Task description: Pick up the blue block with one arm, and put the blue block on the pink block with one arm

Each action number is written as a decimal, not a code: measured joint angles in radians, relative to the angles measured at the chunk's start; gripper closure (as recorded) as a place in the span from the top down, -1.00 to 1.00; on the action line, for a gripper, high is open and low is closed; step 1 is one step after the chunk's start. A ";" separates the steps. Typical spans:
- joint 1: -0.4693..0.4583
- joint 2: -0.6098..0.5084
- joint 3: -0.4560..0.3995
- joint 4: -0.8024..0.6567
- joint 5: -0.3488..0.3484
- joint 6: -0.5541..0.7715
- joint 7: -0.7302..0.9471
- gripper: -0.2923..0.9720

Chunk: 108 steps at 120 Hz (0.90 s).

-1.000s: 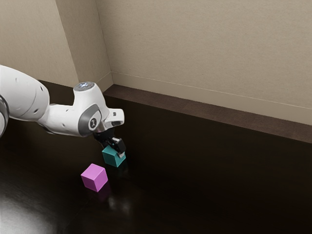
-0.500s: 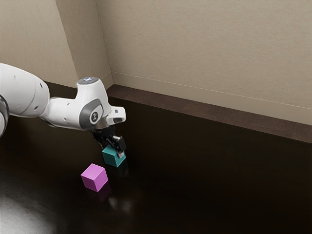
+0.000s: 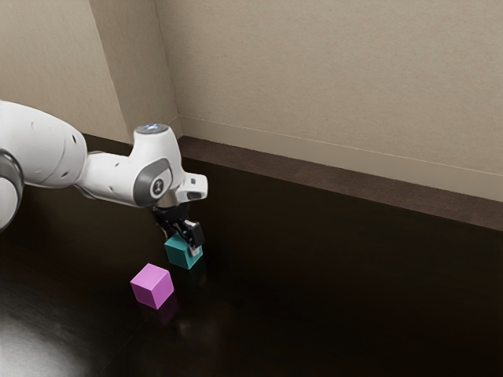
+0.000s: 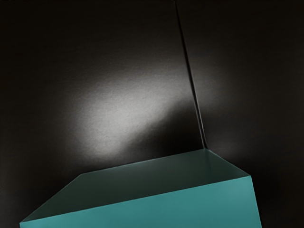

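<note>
- The dark, glossy tabletop (image 3: pixel 330 267) runs back to a beige wall along its far edge. Both blocks sit in the part nearest the arm's base.
- The white seven-joint robot arm (image 3: pixel 102 177) reaches in over that part and bends down at the wrist, so the hand points at the surface.
- The matte, cube-shaped pink block (image 3: pixel 152 285) rests flat on the tabletop. It lies closer to the near edge than the other cube, with nothing on top of it.
- The matte, cube-shaped teal-blue block (image 3: pixel 181 254) appears to rest on the tabletop just beside the pink block, with a clear gap between them. In the wrist view the teal-blue block (image 4: pixel 156 199) looms directly under the hand.
- The black two-finger end effector (image 3: pixel 191 240) is down at the teal-blue block's top, far side. I cannot tell whether it is clamped on the cube or merely set around it.
- The step in hand looks like the pick-up, since the cube has not yet left the surface.
- The next move likely calls for a confirmed grip and a straight lift. After that comes a short carry toward the near edge, to centre the cube above the pink block before lowering.
</note>
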 joint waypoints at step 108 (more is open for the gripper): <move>-0.004 0.008 0.004 -0.006 -0.022 0.009 -0.039 0.50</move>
